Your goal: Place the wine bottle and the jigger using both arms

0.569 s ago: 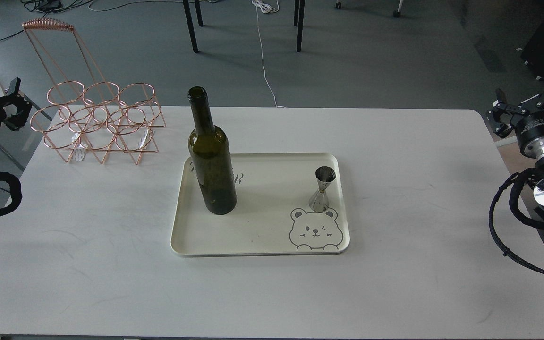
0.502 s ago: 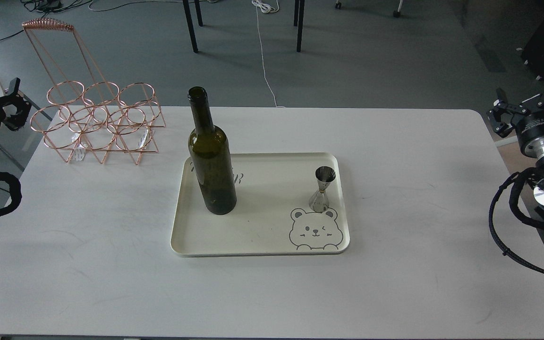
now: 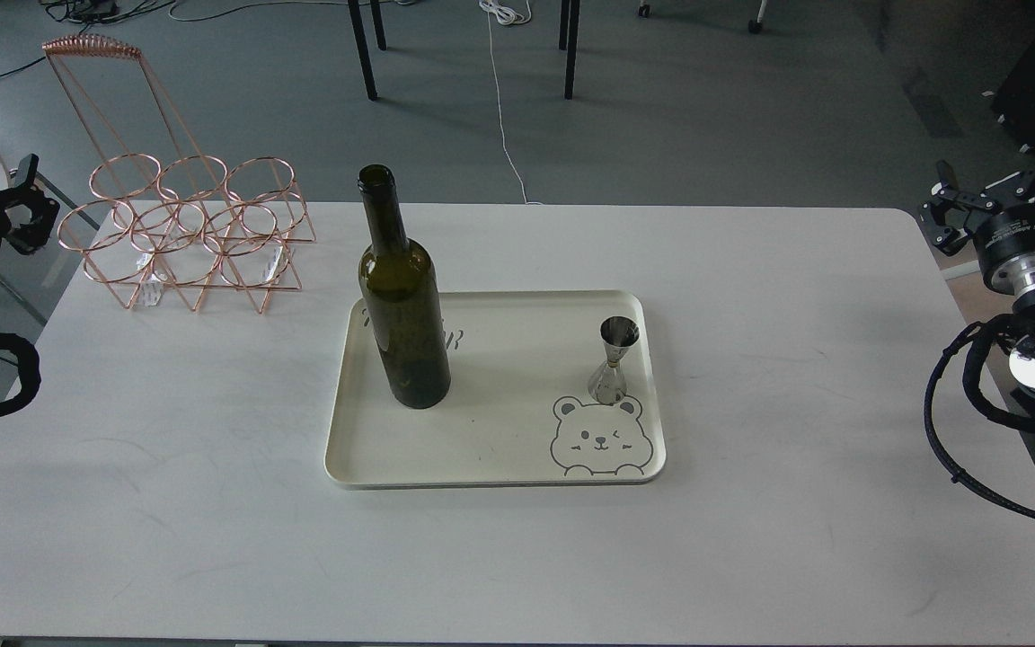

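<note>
Both pincers empty at the desk's sides; bottle and jigger stand on the tray.

Your left pincer [image 3: 28,202] hangs off the desk's left edge near the far corner, its fingers parted on nothing; your right pincer [image 3: 1003,193] sits past the far right corner, spread wide and empty. Moving inward, the wine bottle [image 3: 401,296] stands upright on the tray [image 3: 482,463] at mid-desk: likely heavy, slick, breakable glass, so grip its broad body low. The jigger [image 3: 612,359], near the tray's right rim, looks light, stiff and tippy; pinch its narrow waist.
</note>
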`<control>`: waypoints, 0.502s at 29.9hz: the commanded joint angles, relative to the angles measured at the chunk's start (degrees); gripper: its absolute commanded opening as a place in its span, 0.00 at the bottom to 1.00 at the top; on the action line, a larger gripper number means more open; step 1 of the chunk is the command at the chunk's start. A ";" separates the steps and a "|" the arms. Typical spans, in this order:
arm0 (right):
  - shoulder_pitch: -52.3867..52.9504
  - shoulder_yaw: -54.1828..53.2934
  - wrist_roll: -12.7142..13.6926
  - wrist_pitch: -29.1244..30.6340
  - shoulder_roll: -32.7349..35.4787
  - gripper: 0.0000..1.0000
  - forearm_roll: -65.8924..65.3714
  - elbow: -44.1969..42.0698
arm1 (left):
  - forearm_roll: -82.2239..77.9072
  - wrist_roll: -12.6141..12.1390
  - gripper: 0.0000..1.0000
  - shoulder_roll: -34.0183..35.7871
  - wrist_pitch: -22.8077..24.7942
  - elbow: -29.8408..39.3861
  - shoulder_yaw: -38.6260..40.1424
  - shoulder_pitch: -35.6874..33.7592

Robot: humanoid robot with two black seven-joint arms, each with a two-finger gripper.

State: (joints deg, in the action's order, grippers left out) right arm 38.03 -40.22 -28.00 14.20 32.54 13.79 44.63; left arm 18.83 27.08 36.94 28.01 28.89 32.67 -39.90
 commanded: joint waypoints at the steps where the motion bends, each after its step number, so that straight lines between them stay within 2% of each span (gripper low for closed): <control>1: -1.11 1.28 0.00 -0.40 4.53 0.99 -1.21 6.94 | 0.15 0.17 0.98 -0.64 -0.01 0.03 0.38 0.00; 7: -2.78 4.89 0.00 -6.72 12.97 0.99 -10.86 20.65 | 0.15 0.17 0.98 -1.96 -0.01 0.03 0.38 -0.09; 11: -5.76 6.91 0.00 -12.07 17.46 0.99 -28.15 30.75 | 0.15 0.17 0.98 -2.22 -0.01 0.03 0.38 0.00; 15: -9.80 7.62 0.00 -18.41 18.35 0.99 -44.25 36.83 | 0.06 0.17 0.98 -2.58 -0.01 -0.06 -0.23 0.09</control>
State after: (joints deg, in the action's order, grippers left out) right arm 31.01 -33.07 -28.00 -0.09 50.30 -19.70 77.25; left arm 18.94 27.25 34.60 28.00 28.91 32.95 -39.94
